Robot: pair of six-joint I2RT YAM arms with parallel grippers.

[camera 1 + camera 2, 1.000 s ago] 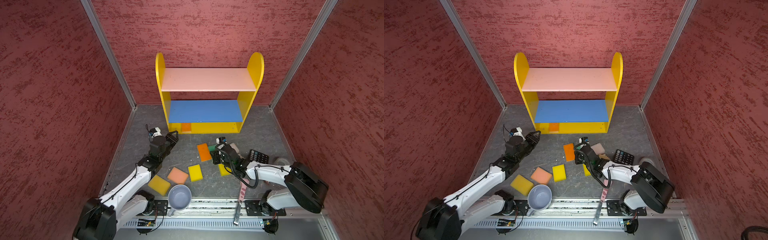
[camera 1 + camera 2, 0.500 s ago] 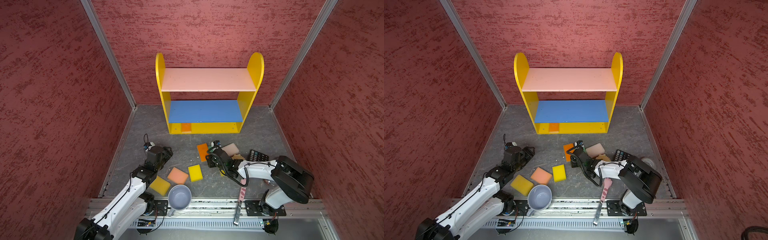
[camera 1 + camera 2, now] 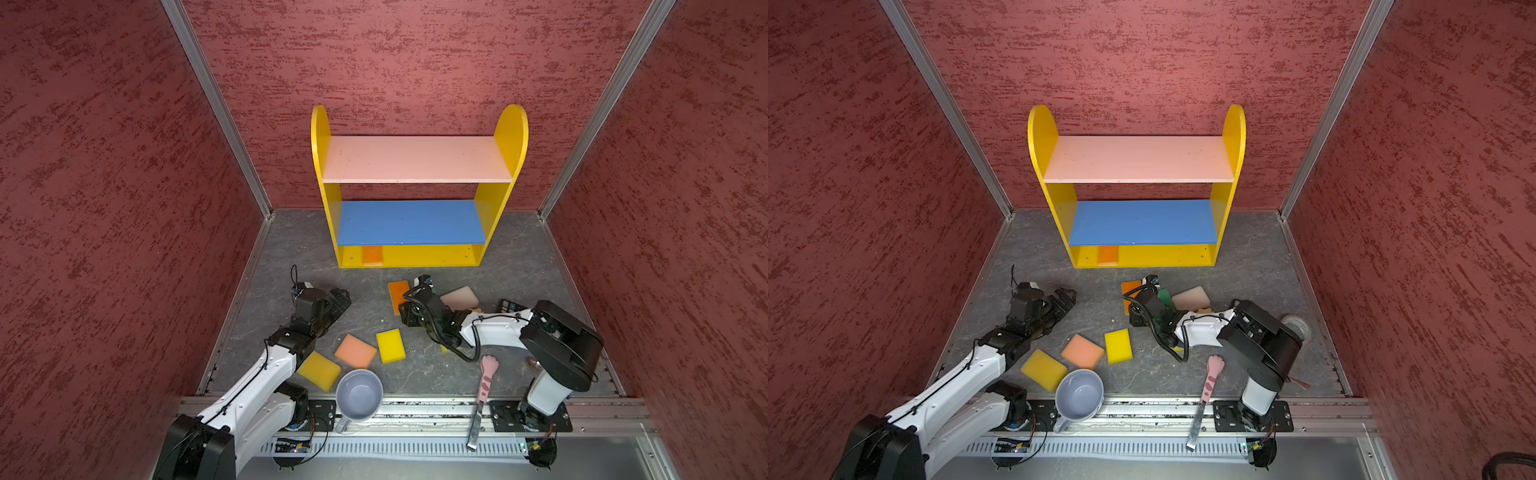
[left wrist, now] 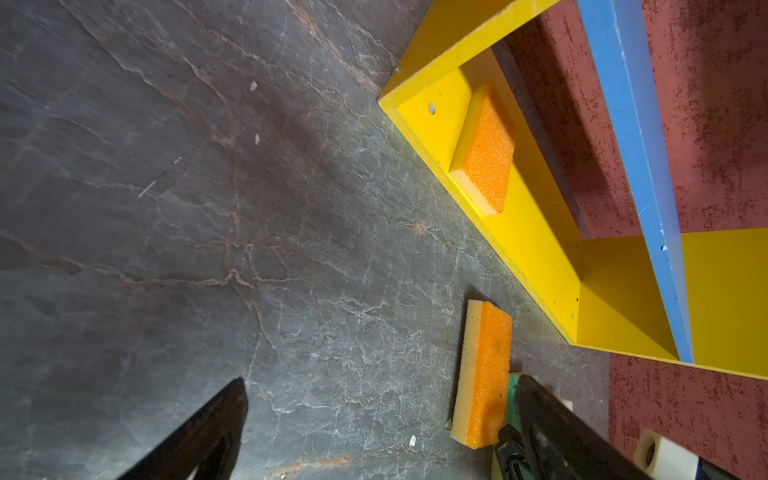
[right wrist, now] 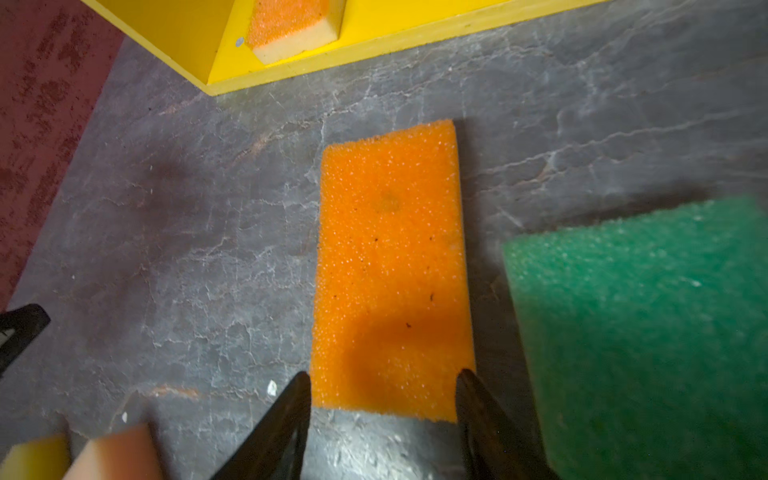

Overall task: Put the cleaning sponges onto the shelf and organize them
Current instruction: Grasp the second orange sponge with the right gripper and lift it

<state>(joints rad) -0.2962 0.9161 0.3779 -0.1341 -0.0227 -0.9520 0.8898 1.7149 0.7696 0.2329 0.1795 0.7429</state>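
The shelf [image 3: 415,253] stands at the back with one orange sponge [image 3: 372,254] on its yellow bottom board. A second orange sponge [image 5: 390,266] lies on the floor in front of it. My right gripper [image 5: 384,376] is open, with its fingertips on either side of that sponge's near end. A green sponge [image 5: 640,324] sits just beside it, and a pale pink one [image 3: 459,298] behind the wrist. My left gripper [image 4: 378,386] is wide open and empty over bare floor. A peach sponge [image 3: 355,351] and two yellow sponges [image 3: 390,345] [image 3: 319,370] lie near the front.
A grey-blue mug [image 3: 359,395] stands at the front edge by the left arm's base. A pink cat-paw tool [image 3: 486,374] lies near the right arm's base. A calculator [image 3: 511,306] and a tape roll [image 3: 1296,326] sit at the right. Red walls close in three sides.
My left gripper has drawn back from the shelf toward the front and opened wide. The right gripper has shifted left onto the orange floor sponge's end, and its jaws have widened.
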